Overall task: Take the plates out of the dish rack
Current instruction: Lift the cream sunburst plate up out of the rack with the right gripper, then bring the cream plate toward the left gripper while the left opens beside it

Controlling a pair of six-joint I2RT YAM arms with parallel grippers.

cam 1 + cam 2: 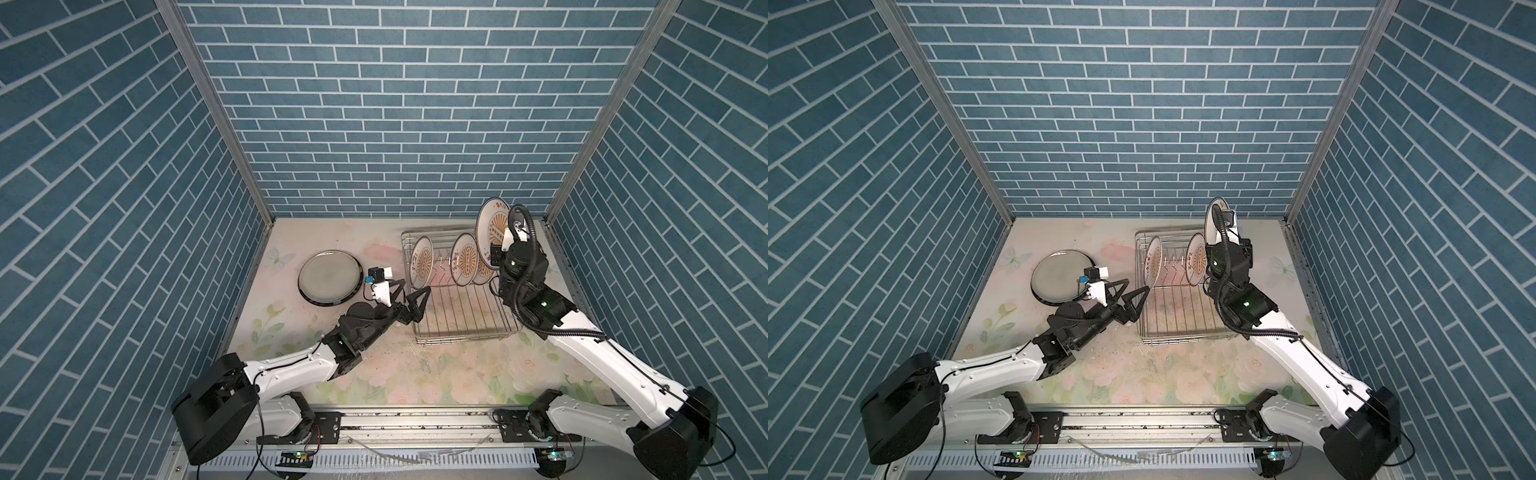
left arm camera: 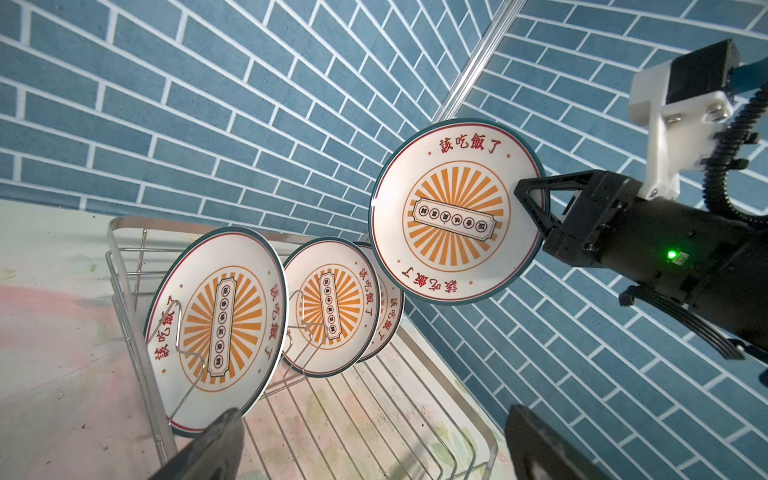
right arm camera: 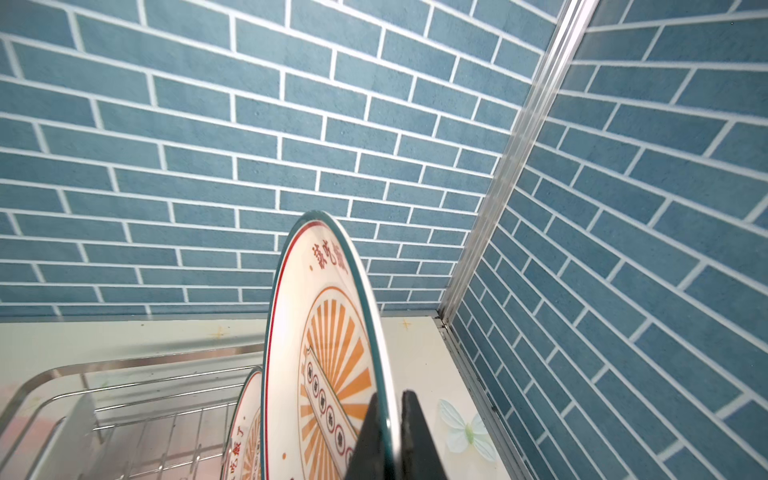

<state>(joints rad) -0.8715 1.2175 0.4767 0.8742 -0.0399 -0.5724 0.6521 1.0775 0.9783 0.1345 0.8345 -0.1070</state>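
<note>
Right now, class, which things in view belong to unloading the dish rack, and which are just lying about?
Job: lifted plate in the right tool, three racked plates, grey plate, dish rack, open left tool.
Bystanders: floral table cover, brick-pattern walls.

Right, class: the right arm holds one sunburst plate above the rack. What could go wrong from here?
1. The right jaws pinch only the rim of the lifted plate; it could pivot or slip and fall.
2. Three plates lean in the dish rack close by; a low swing might knock them.
3. The open left jaws sit by the rack's edge, risking a clash.
</note>
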